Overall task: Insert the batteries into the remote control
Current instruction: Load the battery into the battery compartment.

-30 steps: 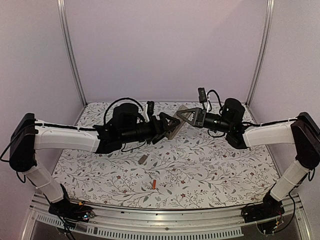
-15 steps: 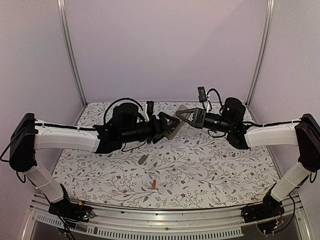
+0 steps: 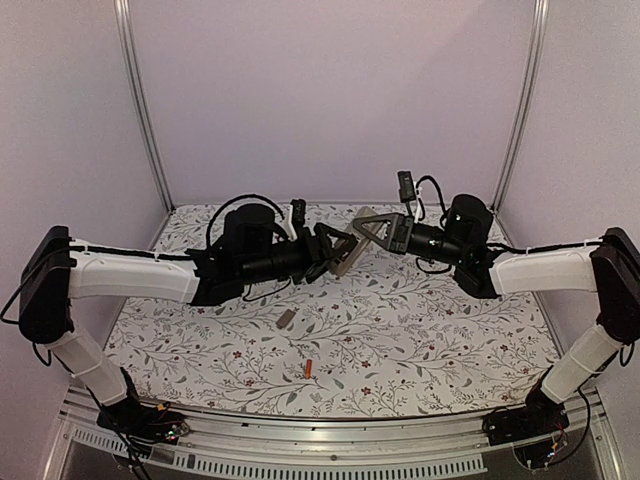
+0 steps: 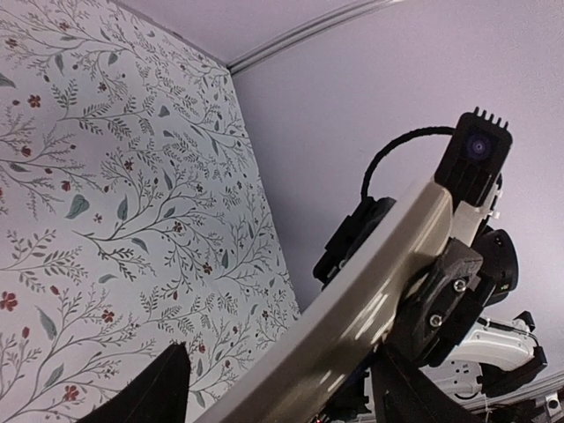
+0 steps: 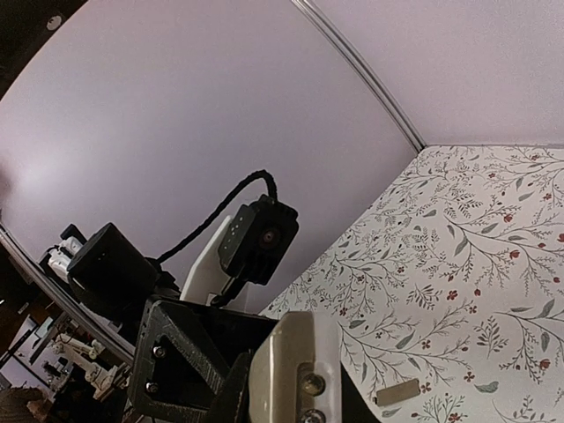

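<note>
Left claw is closing across the width of the remote control, not yet gripping it in mid-air, one finger beside each long edge as far as the wrist cam shows. Right claw meets it nose to nose and looks closed on the far end of the same handset, so only the right arm is holding it.

What faces the left claw's camera is the plain grey-beige back, a long smooth bar running away from the fingers on a slant. No buttons or screen visible from here, and I can't make out the open battery bay.

Below the claws, on the table, there's the grey cover sliver, and nearer the bases than that lies the orange-red battery. Can't find the dark battery anywhere.

My take on the step: one claw should keep a firm hold with the back turned up and roughly level, and only then should the other let go and drop down for the battery. Releasing before the grip is settled risks the remote twisting or falling.
</note>
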{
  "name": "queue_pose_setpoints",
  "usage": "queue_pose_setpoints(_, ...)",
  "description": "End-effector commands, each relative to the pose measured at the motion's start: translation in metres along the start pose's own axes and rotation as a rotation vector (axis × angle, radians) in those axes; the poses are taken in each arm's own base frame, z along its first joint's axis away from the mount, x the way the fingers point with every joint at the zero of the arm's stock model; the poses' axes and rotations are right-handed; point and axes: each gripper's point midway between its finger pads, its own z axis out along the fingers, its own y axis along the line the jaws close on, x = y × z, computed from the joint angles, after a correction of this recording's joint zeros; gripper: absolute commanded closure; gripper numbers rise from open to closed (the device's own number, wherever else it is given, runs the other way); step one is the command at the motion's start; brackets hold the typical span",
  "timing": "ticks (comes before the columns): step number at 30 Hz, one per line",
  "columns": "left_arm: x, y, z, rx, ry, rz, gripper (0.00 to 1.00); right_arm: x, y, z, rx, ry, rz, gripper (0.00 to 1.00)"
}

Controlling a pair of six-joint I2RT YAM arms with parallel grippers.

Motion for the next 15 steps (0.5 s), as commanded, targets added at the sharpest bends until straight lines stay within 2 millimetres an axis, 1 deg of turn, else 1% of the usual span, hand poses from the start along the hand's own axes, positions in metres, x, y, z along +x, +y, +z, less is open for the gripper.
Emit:
queue_pose_setpoints(1,0.000,0.002,0.002,0.010,0.007,0.013,0.31,-0.011,0.021,0.000,-0.077,-0.034,0.009,1.00)
queue_pose_setpoints(7,0.006,0.003,0.006,0.012,0.034,0.028,0.33,-0.017,0.025,0.001,-0.111,-0.054,0.029,0.99)
queue_pose_setpoints(12,0.012,0.006,0.010,0.010,0.062,0.039,0.33,-0.021,0.025,0.000,-0.131,-0.073,0.049,1.00)
queue_pose_setpoints(15,0.016,0.010,0.010,0.006,0.075,0.034,0.34,-0.024,0.026,-0.001,-0.148,-0.087,0.055,0.99)
